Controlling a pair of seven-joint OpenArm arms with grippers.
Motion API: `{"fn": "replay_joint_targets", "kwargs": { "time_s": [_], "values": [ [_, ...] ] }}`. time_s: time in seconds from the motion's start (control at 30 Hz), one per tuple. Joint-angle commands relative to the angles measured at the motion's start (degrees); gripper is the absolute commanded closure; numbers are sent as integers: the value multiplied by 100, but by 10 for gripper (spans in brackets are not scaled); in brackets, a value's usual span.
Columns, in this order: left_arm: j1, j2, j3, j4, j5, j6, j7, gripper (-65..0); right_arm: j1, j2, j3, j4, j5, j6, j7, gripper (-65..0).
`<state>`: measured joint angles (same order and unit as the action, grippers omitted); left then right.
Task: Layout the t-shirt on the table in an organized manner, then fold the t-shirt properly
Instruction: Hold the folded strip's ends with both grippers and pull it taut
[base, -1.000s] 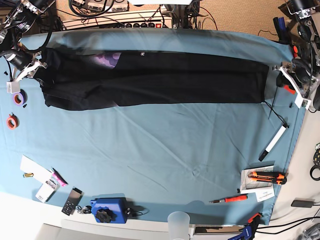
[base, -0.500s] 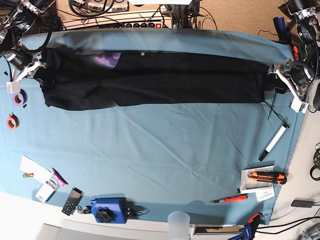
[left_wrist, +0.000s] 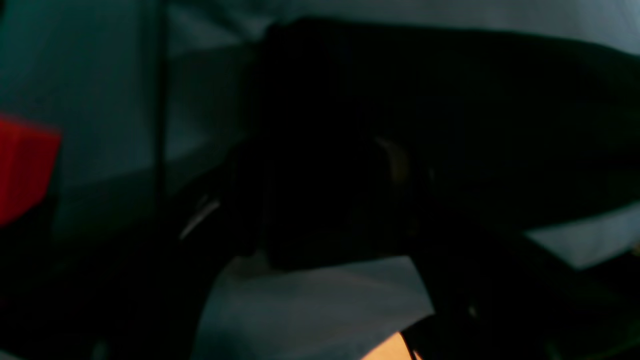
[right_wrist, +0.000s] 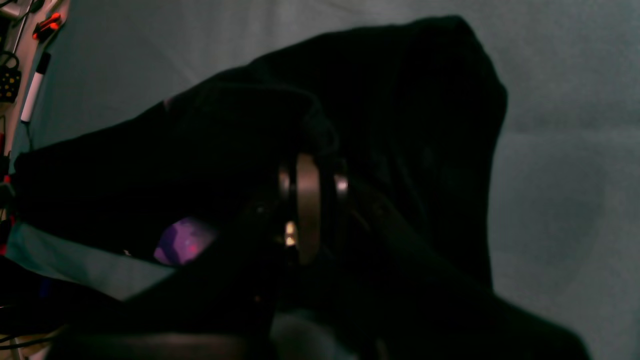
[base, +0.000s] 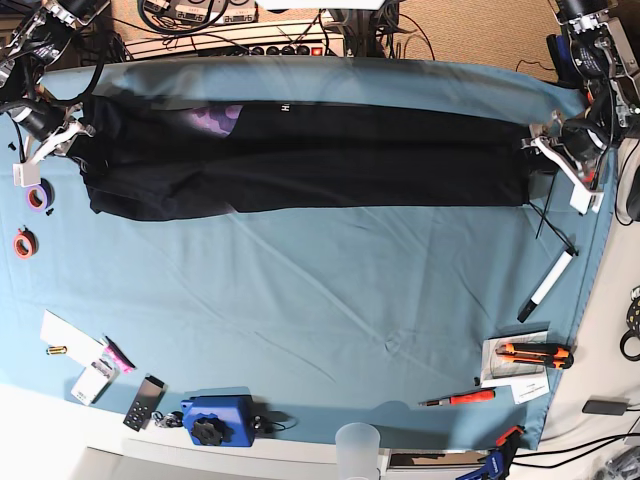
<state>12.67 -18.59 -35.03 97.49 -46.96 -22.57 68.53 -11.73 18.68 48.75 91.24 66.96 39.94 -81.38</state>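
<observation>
Right gripper (base: 82, 129) at t-shirt's left end, fingers closed on the fabric, black t-shirt (base: 330, 160) stretched in a long band along teal tabletop's (base: 320, 300) far edge, left gripper (base: 535, 145) at shirt's right end, fingers spread wide, grip not discernible

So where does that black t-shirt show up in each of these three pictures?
Base view: the t-shirt lies as a long dark band across the far part of the table.
Left wrist view: it fills the middle and right, very dark and blurred.
Right wrist view: it covers the centre and left.
Shared landmark: the purple print, also seen in the right wrist view; the left wrist view does not show it.
</observation>
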Motion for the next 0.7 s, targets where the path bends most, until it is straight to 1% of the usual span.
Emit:
{"fn": "replay_joint_targets", "kwargs": {
  "time_s": [0.0,0.1,0.23,0.37,0.4,0.43,0.5,0.53,0.57,0.63,0.67],
  "values": [
    [-39,-92,-31,66,-138,-17,-20,-326,35,116,48,101,109,6,138,0],
    [-28,-44,-28,37,-431,-109,125,-326,35,116,48,101,111,6,138,0],
    [-26,70,79,24,-428,-125,155,-326,50,116,48,101,111,6,138,0],
    [-28,81,463,-70,-415,-120,96,-326,50,116,48,101,114,6,138,0],
    [-28,81,566,-98,-354,-101,31,-324,50,116,48,101,114,6,138,0],
    [-28,81,654,-111,-225,13,-66,-313,48,118,48,101,114,6,138,0],
    [-35,79,737,-111,87,256,-177,-265,48,116,48,101,114,6,138,0],
    [-46,79,737,-111,225,345,-173,-223,46,118,48,101,111,6,138,0],
    [-46,66,737,-109,369,431,-173,-168,46,118,48,101,111,6,138,0],
    [-46,46,715,-107,597,590,-127,-30,48,118,48,101,111,6,138,0],
    [-44,50,662,-92,634,640,-83,0,48,118,48,101,111,6,138,0]
  ]
}}
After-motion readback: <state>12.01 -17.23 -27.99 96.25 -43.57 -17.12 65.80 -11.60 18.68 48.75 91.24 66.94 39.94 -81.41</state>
